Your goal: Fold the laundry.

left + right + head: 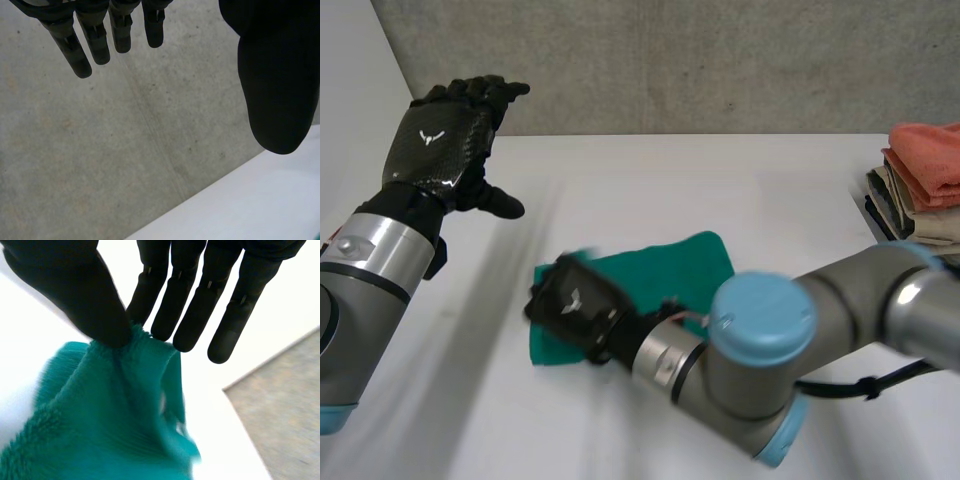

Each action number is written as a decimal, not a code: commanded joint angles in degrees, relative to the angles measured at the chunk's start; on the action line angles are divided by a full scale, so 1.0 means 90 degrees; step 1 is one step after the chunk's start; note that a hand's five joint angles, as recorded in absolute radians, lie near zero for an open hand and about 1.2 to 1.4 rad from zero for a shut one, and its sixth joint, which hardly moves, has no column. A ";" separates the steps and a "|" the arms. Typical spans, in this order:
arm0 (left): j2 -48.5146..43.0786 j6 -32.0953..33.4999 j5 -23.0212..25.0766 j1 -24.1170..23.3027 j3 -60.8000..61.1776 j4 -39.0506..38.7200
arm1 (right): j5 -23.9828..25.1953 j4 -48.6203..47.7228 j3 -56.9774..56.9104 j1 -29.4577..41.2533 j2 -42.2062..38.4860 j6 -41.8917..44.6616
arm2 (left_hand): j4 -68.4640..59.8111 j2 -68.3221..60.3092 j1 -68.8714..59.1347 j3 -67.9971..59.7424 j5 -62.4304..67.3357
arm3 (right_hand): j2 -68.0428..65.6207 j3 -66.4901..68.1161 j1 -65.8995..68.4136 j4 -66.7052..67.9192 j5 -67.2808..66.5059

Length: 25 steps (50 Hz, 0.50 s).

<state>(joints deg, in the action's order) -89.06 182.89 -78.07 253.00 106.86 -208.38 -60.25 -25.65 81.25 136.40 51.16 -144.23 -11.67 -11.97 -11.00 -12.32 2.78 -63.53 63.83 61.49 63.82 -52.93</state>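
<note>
One white table [650, 190] takes up most of the head view, with a grey wall [670, 60] behind it at twelve o'clock. The right arm [790, 340] crosses in from four o'clock, and the left arm [370, 270] rises at nine o'clock. A teal towel [685, 262] lies rumpled near the table's middle. At three o'clock from it, well apart at the table's edge, sits a stack of folded cloths [920, 180] with an orange one on top.

The right hand [570, 300] is at the towel's eight o'clock end. Its wrist view shows the thumb pinching the cloth's edge against one finger, while the other fingers are straight and free of it. The left hand [445, 140] hangs in the air at ten o'clock from the towel. Its fingers are straight, its thumb is spread, and it holds nothing.

The step in hand looks like drawing the pinched edge across to make a fold. It would go best with a firm pinch and a low lift, so the rest of the towel stays flat on the table. The edge should then travel straight toward the towel's two o'clock end and land edge on edge before the pinch lets go. The pile is thick and slack, so it may drag. Bringing the left hand down to pin the far end would likely prevent that.
</note>
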 commanded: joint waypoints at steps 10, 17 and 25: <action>-0.0582 0.0031 0.0041 -0.0113 -0.0144 -0.0069 | -0.1704 0.0789 0.0347 -0.0993 0.1052 -0.1376 | 0.0031 0.0064 -0.0044 0.0103 -0.0154 | 0.5947 -0.5981 -0.5721 -0.5980 0.5881; -0.1081 0.0050 0.0002 -0.0639 -0.0437 -0.0050 | -0.1665 0.2215 0.0845 -0.1991 0.1327 -0.1367 | 0.0012 0.0046 -0.0063 0.0085 -0.0136 | 0.5947 -0.5981 -0.5721 -0.5980 0.5881; -0.1120 0.0060 -0.0017 -0.0777 -0.0398 -0.0050 | -0.1870 0.2060 0.1295 -0.2538 0.0946 -0.0314 | 0.0012 0.0046 -0.0063 0.0085 -0.0136 | 0.0416 -0.0450 -0.0190 -0.0449 0.0351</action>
<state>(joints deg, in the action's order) -99.12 183.39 -78.10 246.74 102.95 -208.95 -75.94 -6.15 90.70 116.51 62.13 -155.00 -11.67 -11.97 -11.00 -12.32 2.78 -27.30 26.19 26.91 26.16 -16.54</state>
